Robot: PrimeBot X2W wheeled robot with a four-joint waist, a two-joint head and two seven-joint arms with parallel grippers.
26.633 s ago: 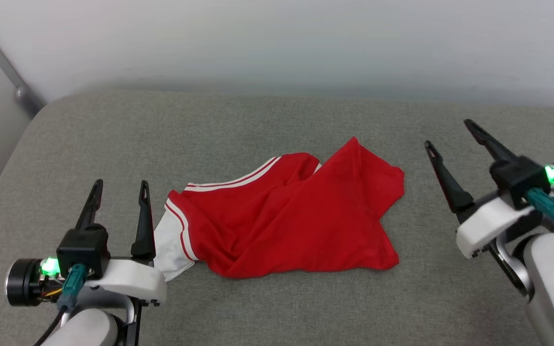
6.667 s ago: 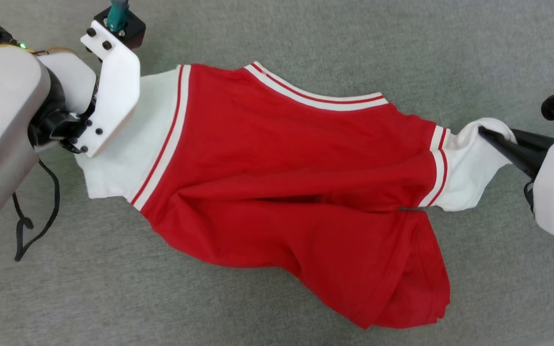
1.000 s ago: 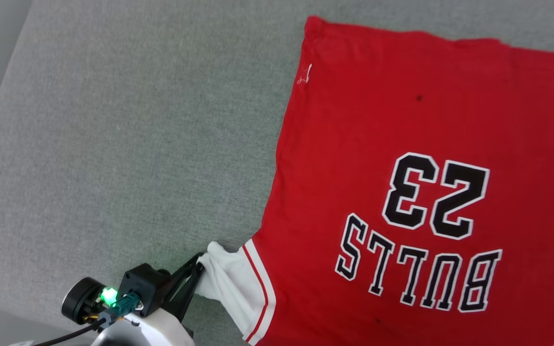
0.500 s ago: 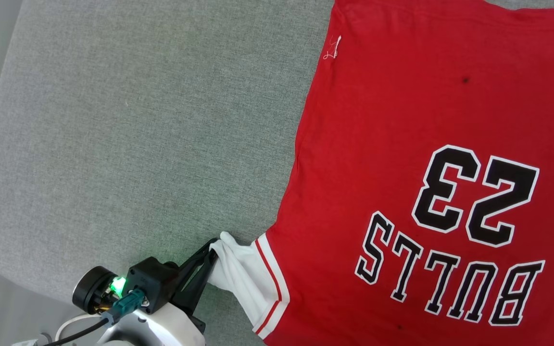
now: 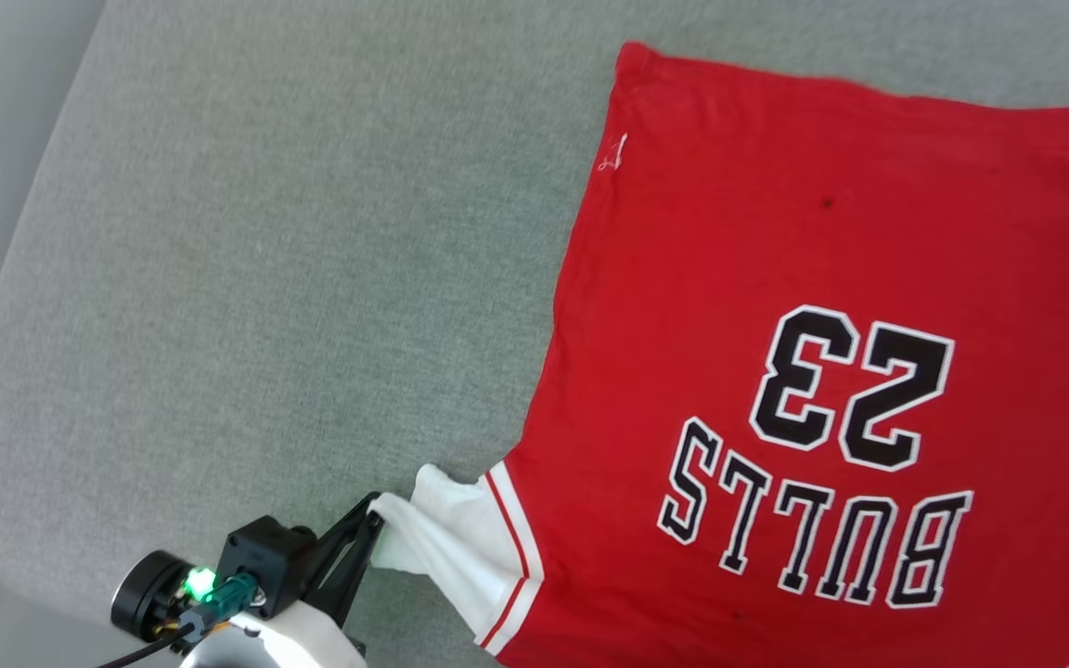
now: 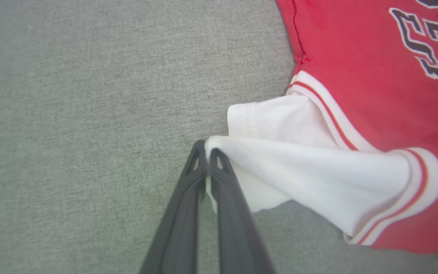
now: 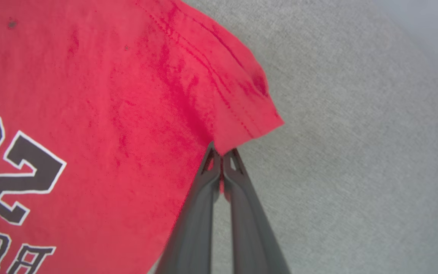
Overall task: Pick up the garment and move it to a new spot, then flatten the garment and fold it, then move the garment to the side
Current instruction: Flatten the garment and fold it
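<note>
The right hand just snapped shut, apparently on the hem corner of the garment. The left hand stays clamped on its white sleeve. It's spread across the grey cushion, ready for stretching flat.

left jaws: pinched tight, fingers angled up-right in head view | right jaws: pinched tight, fingers together

I get bright, even, diffuse light; shadows are faint and soft. Head view is slightly smeared. Left wrist view is soft overall, the left gripper blurring toward the bottom edge. Right wrist view is crisper on the garment, with the grey surface paling at upper right.
</note>
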